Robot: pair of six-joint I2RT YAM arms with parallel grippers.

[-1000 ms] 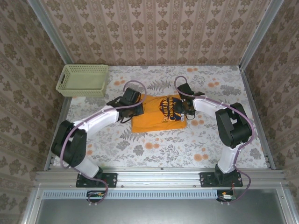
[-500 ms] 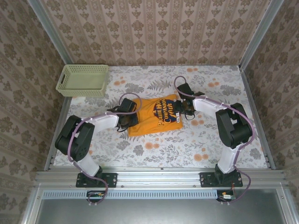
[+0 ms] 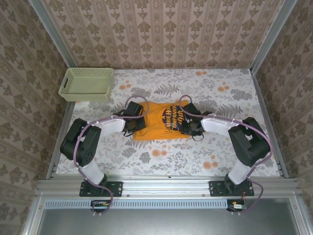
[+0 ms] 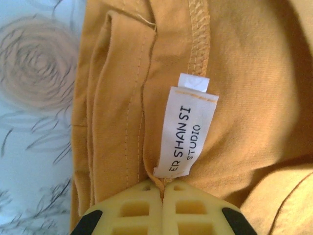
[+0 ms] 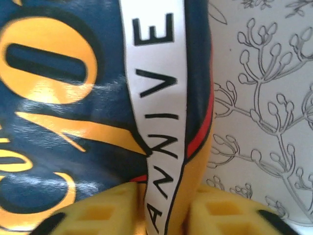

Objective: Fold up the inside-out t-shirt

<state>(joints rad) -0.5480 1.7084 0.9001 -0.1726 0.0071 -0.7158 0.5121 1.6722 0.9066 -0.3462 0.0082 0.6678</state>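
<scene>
The inside-out t-shirt (image 3: 161, 122) lies folded in a compact orange block mid-table, blue and white lettering facing up. My left gripper (image 3: 133, 123) is at its left edge. In the left wrist view the yellow fingertips (image 4: 142, 200) are pressed together on a pinch of plain orange fabric (image 4: 244, 98), just below a white sewn label (image 4: 188, 129); this gripper (image 4: 162, 190) is shut on the shirt. My right gripper (image 3: 189, 127) is at the shirt's right edge. In the right wrist view a raised fold of printed fabric (image 5: 161, 122) fills the gap of the gripper (image 5: 166, 215), touching both pads.
A pale green mesh basket (image 3: 86, 84) stands at the far left corner of the floral tablecloth (image 3: 220, 152). Patterned walls close the table in on three sides. Open cloth lies in front of the shirt and to its right.
Both grippers have drawn closer to the near edge, the left one carrying the shirt's left edge along. The right gripper has closed onto the shirt's right edge. The shirt is still about as wide as before.
</scene>
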